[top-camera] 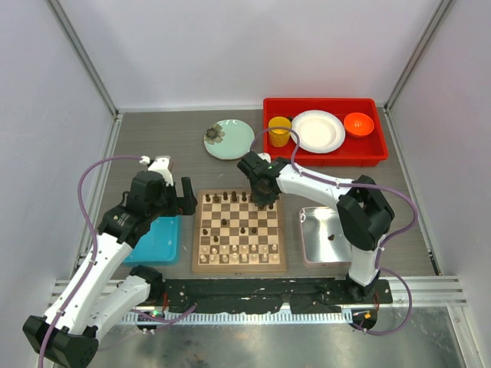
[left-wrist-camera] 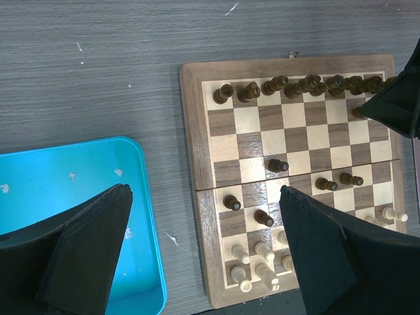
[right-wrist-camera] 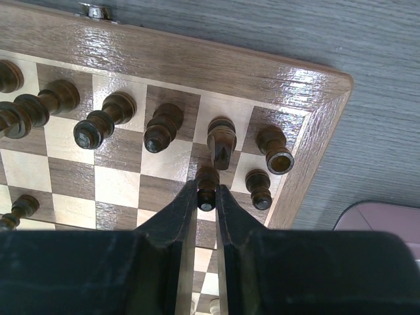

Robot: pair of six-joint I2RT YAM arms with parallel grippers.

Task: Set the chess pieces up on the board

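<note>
Contact shows only in the right wrist view, where we see the right gripper (right-wrist-camera: 207, 193) clamped on a dark pawn (right-wrist-camera: 207, 178) at the second row near the far right corner of the board (right-wrist-camera: 197, 62); the top view does not show this grip. In the left wrist view, we see the left gripper (left-wrist-camera: 205, 197) spread wide and holding nothing, over the board's left edge beside the blue tray (left-wrist-camera: 65, 177).
</note>
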